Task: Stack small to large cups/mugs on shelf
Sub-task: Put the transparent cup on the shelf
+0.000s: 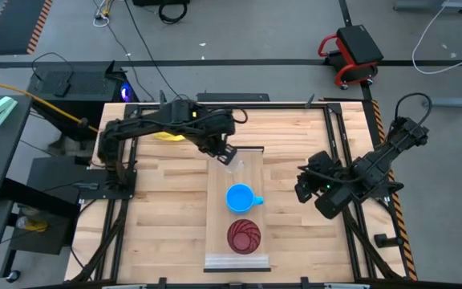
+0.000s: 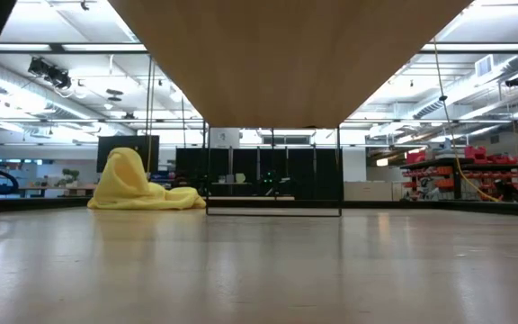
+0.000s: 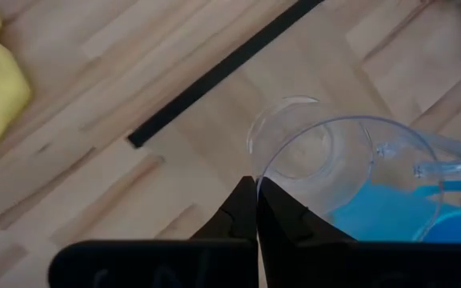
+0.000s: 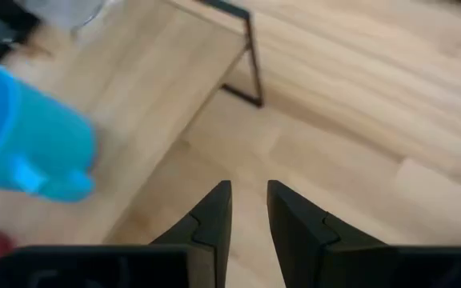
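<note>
Left gripper (image 3: 256, 210) fingers are clamped on the small clear glass cup's (image 3: 338, 164) rim, at the pale wooden shelf's (image 1: 217, 229) far end. Thin, slippery, probably fragile: rim pinch advised.

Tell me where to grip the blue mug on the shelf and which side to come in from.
Grip the blue mug across its rim, coming straight down from above. It stands upright and mouth-up on the shelf, and its handle sticks out toward the right gripper. The red tumbler and the clear glass cup, pinched by the left gripper, flank it along the shelf, so a side approach looks crowded.
</note>
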Available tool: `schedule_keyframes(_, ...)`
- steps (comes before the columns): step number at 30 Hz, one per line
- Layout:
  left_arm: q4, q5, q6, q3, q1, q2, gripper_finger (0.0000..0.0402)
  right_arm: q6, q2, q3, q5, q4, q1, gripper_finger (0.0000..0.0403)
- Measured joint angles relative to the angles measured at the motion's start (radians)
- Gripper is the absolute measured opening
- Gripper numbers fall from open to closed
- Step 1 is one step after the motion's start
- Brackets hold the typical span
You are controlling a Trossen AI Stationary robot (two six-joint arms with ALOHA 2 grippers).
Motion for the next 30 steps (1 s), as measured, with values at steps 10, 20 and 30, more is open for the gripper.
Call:
schedule_keyframes(10,-0.003,0.025,-0.085,0.072,0.0,0.079,0.0004,-0.183,-0.003,0.0,0.0,-0.037,-0.09,0.0089)
schedule_keyframes(20,0.0,0.049,-0.122,0.072,-0.001,0.112,0.0004,-0.524,-0.003,0.0,0.0,0.176,-0.216,0.0089)
schedule_keyframes(30,-0.024,0.05,-0.126,0.072,0.0,0.13,0.0004,-0.83,-0.003,0.0,-0.088,0.353,-0.353,0.0071)
